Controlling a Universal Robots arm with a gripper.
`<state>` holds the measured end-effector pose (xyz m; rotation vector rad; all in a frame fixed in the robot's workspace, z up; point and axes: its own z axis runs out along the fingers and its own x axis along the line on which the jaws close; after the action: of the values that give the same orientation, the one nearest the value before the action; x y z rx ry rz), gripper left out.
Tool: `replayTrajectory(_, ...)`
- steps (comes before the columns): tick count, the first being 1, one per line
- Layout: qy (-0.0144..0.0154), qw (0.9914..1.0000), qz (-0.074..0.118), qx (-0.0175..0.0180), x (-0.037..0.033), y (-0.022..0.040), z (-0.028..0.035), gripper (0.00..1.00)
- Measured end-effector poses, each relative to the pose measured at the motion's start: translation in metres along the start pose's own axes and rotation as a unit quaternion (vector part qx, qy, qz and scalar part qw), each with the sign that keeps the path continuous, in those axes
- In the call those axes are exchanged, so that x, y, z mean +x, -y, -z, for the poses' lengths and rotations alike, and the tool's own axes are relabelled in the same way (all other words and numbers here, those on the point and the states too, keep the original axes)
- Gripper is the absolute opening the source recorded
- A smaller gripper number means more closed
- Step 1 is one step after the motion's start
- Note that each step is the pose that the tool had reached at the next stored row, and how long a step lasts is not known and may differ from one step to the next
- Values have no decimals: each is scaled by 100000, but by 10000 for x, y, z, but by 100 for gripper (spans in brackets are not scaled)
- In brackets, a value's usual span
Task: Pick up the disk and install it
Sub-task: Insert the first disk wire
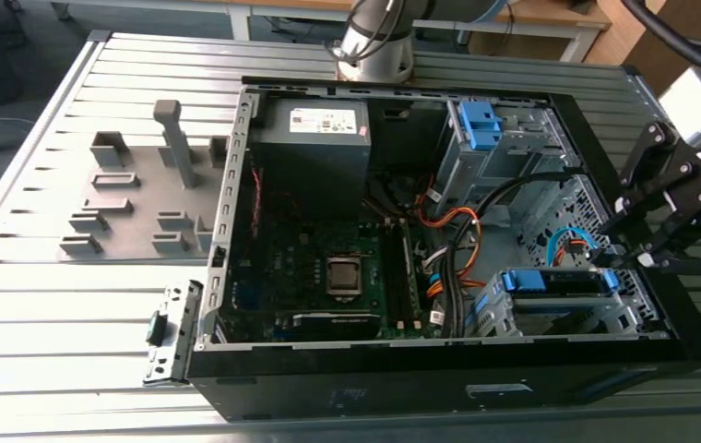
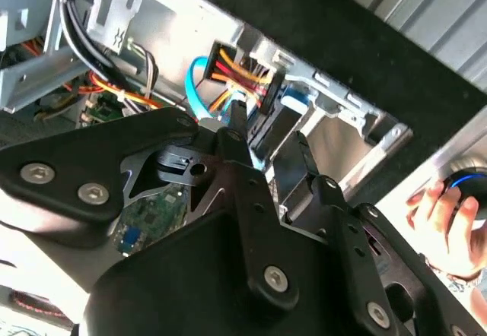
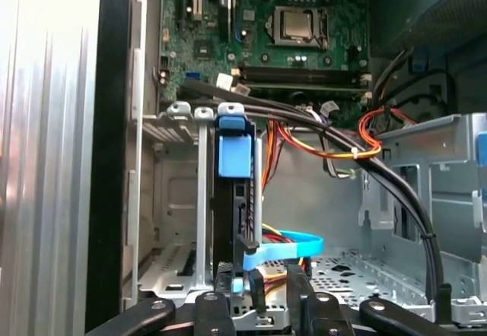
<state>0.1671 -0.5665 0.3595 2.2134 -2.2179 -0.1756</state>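
The disk [image 1: 553, 283] lies in the drive bay at the corner of the open computer case [image 1: 449, 358], on the exterior view's right, its blue caddy showing at both ends. In the first wrist view the disk [image 3: 232, 214] stands edge-on in the bay with a blue tab on its end. My gripper [image 1: 631, 251] hangs over the case wall just beyond the disk's outer end. In both wrist views its fingers are apart, the gripper [image 2: 270, 127] open around that end and the plugs there, the gripper [image 3: 262, 284] holding nothing.
Blue, orange and yellow cables [image 2: 228, 70] crowd the disk's end. A grey power-supply box [image 1: 314, 138] and a bare blue bracket [image 1: 480, 125] sit at the case's far side. A grey fixture [image 1: 141, 203] stands on the table. A hand [image 2: 445, 218] rests outside the case.
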Motion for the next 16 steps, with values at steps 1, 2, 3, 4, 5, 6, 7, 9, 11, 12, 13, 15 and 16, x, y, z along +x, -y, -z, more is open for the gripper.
replayTrajectory(1,-33,100000,-3,-6,0,13,-16,41)
replayTrajectory(2,-70,100000,-4,-7,1,22,-33,41)
replayTrajectory(3,-92,100000,-6,-3,2,28,-51,41)
replayTrajectory(4,-109,100000,-12,-2,4,30,-69,41)
replayTrajectory(5,-132,100000,-13,-1,5,32,-86,41)
replayTrajectory(6,-156,100000,-6,-2,6,36,-106,41)
replayTrajectory(7,-188,100000,4,-2,8,38,-123,41)
replayTrajectory(9,-251,100000,10,-4,9,42,-159,41)
replayTrajectory(11,-251,100000,17,-6,10,45,-185,41)
replayTrajectory(12,-262,100000,17,-5,10,45,-185,41)
replayTrajectory(13,-266,100000,18,-7,10,45,-185,41)
replayTrajectory(15,-266,100000,20,-5,11,45,-186,41)
replayTrajectory(16,-257,100000,20,-6,11,45,-187,41)
